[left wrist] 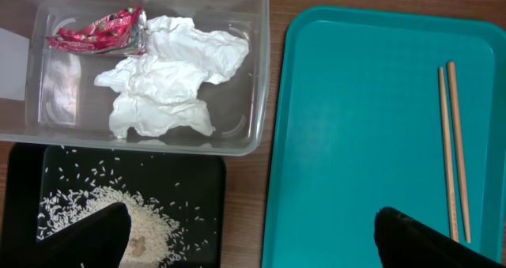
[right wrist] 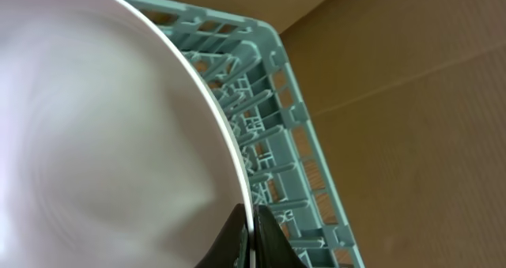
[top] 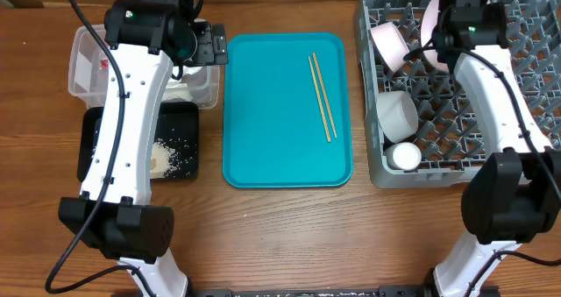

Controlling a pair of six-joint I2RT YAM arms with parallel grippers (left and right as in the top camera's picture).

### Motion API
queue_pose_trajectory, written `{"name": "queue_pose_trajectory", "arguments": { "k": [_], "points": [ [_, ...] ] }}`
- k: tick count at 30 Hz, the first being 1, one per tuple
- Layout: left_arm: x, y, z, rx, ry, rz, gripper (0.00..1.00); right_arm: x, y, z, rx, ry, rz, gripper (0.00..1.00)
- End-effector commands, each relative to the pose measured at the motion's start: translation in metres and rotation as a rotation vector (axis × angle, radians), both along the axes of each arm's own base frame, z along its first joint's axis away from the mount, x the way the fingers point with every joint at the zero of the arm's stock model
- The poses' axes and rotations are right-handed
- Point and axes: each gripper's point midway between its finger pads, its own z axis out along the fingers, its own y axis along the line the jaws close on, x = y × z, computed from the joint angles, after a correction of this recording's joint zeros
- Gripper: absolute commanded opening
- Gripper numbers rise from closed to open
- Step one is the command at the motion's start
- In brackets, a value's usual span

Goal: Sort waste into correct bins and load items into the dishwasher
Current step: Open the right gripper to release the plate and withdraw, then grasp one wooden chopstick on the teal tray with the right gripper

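Observation:
My left gripper [left wrist: 251, 220] is open and holds nothing, hovering over the right end of the clear tub, next to the teal tray [left wrist: 356, 126]. The clear tub [left wrist: 261, 78] holds a red wrapper [left wrist: 95, 32] and crumpled napkins [left wrist: 170, 78]. Loose rice [left wrist: 146, 220] lies in the black tray. Two chopsticks [top: 321, 95] lie on the teal tray. My right gripper [right wrist: 251, 220] is shut on the rim of the pale plate [right wrist: 103, 126], which stands upright in the grey dish rack [top: 526, 52]. Two bowls [top: 390, 43] [top: 396, 111] and a cup [top: 405, 156] sit in the rack.
The teal tray [top: 263, 157] lies between the bins and the rack, bare apart from the chopsticks. Beyond the rack's corner [right wrist: 269, 141] is brown cardboard. Both arm bases stand at the table's near edge.

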Motion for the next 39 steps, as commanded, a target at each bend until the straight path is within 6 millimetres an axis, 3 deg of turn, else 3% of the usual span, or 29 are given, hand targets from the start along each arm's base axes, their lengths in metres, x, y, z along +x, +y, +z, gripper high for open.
{"name": "queue_pose_trajectory", "arguments": {
  "k": [1, 4, 9, 11, 16, 19, 22, 26, 28, 33, 35, 39],
  "points": [
    [-0.001, 0.0, 0.013, -0.006, -0.035, 0.015, 1.0, 0.0, 0.011, -0.012, 0.032, 0.031, 0.041, 0.04],
    [-0.001, 0.0, 0.013, -0.007, -0.035, 0.016, 1.0, 0.0, 0.021, -0.024, 0.09, 0.067, 0.087, 0.1],
    [-0.001, 0.0, 0.013, -0.007, -0.035, 0.015, 1.0, -0.003, 0.025, -0.029, 0.14, 0.059, 0.08, 0.43],
    [-0.001, 0.0, 0.013, -0.007, -0.035, 0.015, 1.0, -0.003, 0.025, -0.022, 0.153, 0.03, 0.067, 0.69],
    [-0.001, 0.0, 0.013, -0.007, -0.035, 0.015, 1.0, -0.006, 0.034, 0.02, 0.21, -0.067, 0.103, 1.0],
    [-0.001, 0.0, 0.013, -0.006, -0.035, 0.015, 0.99, -0.006, 0.061, 0.057, 0.352, -0.169, 0.204, 1.0],
    [-0.001, 0.0, 0.013, -0.006, -0.035, 0.015, 1.0, -0.007, 0.11, 0.086, 0.651, -0.289, 0.336, 1.0],
    [-0.001, 0.0, 0.013, -0.007, -0.035, 0.016, 1.0, -0.028, 0.195, 0.101, 1.034, -0.206, 0.666, 1.0],
    [-0.001, 0.0, 0.013, -0.007, -0.035, 0.015, 1.0, -0.039, 0.232, 0.105, 1.167, -0.148, 0.813, 0.83],
    [-0.001, 0.0, 0.013, -0.006, -0.035, 0.015, 1.0, -0.033, 0.275, 0.063, 1.078, -0.07, 0.719, 0.81],
    [-0.001, 0.0, 0.013, -0.007, -0.035, 0.015, 1.0, -0.037, 0.299, 0.032, 0.971, -0.001, 0.669, 0.81],
    [-0.001, 0.0, 0.013, -0.006, -0.035, 0.015, 1.0, -0.047, 0.327, -0.014, 0.84, 0.108, 0.623, 0.77]
  ]
}}
